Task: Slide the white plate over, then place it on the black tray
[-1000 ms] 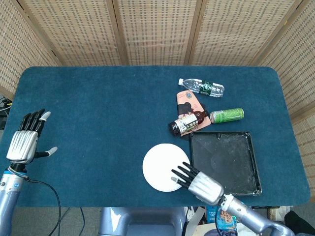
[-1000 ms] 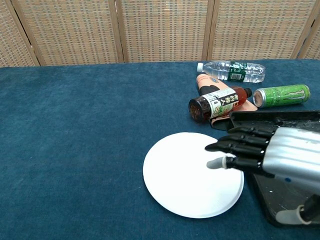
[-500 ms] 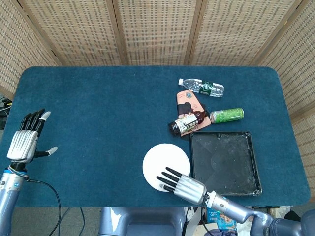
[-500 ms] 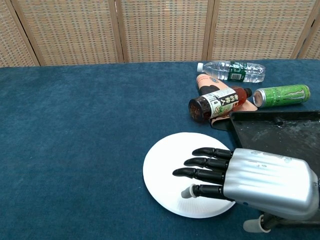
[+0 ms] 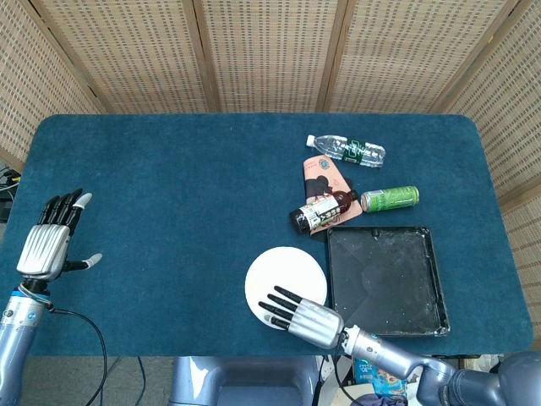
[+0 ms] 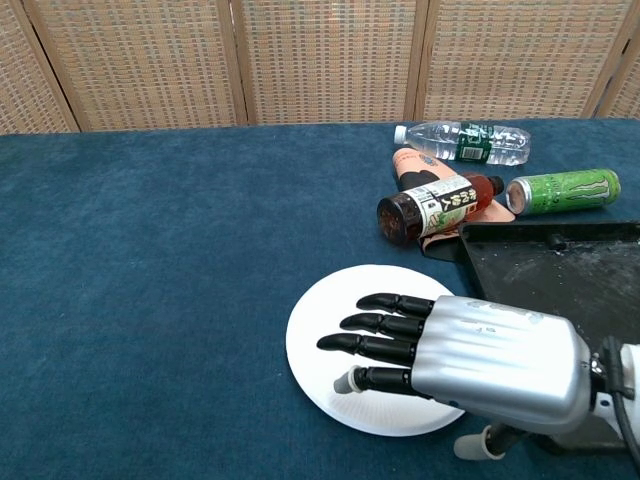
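The white plate [image 5: 287, 271] [image 6: 340, 320] lies flat on the blue table, just left of the black tray [image 5: 385, 279] [image 6: 560, 265]. My right hand [image 5: 303, 315] [image 6: 470, 355] is stretched out flat over the plate's near right part, fingers spread and pointing left. Whether the fingers [image 6: 375, 325] press on the plate I cannot tell for sure. It holds nothing. My left hand [image 5: 46, 245] hovers open at the table's left edge, far from the plate, and shows only in the head view.
Behind the tray lie a dark sauce bottle [image 5: 321, 210] [image 6: 437, 207], a green can [image 5: 390, 199] [image 6: 562, 191], a clear water bottle [image 5: 345, 150] [image 6: 462, 142] and a pink packet [image 5: 321, 176]. The tray has raised rims [image 6: 500, 229].
My right hand has moved left and toward the table's near edge, coming further over the plate. The plate and my left hand have stayed about where they were.
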